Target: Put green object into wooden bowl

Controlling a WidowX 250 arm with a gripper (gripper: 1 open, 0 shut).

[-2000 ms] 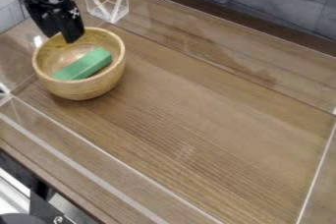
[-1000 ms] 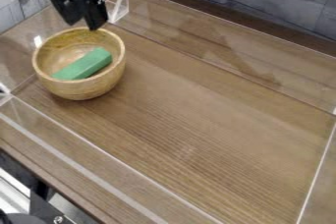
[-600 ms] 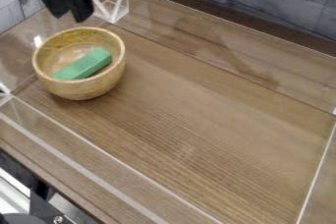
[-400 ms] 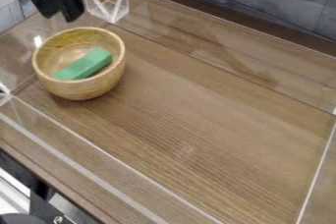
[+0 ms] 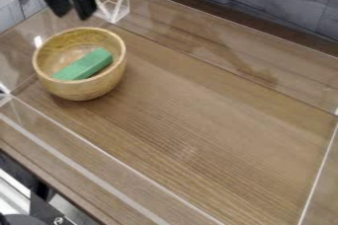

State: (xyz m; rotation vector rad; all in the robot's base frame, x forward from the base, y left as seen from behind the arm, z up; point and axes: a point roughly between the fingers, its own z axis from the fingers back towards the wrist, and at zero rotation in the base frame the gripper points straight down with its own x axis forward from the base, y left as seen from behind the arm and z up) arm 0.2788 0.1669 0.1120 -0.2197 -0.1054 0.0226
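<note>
1. Nearest the camera, the wooden tabletop (image 5: 199, 111) runs bare and grainy, edged by a clear low wall (image 5: 79, 165) along its front and right side.
2. Further back on the left sits the wooden bowl (image 5: 79, 63), upright on the tabletop, thick-rimmed and light tan.
3. The green object (image 5: 82, 65) lies inside that bowl, resting at a slant on its bottom with one end toward the rim.
4. Beyond the bowl, at the top left corner, my gripper (image 5: 69, 0) hangs above and behind the rim, well clear of the block and touching nothing.
5. My dark fingers (image 5: 82, 4) look spread wide and empty, though the view is partly cropped there.
</note>
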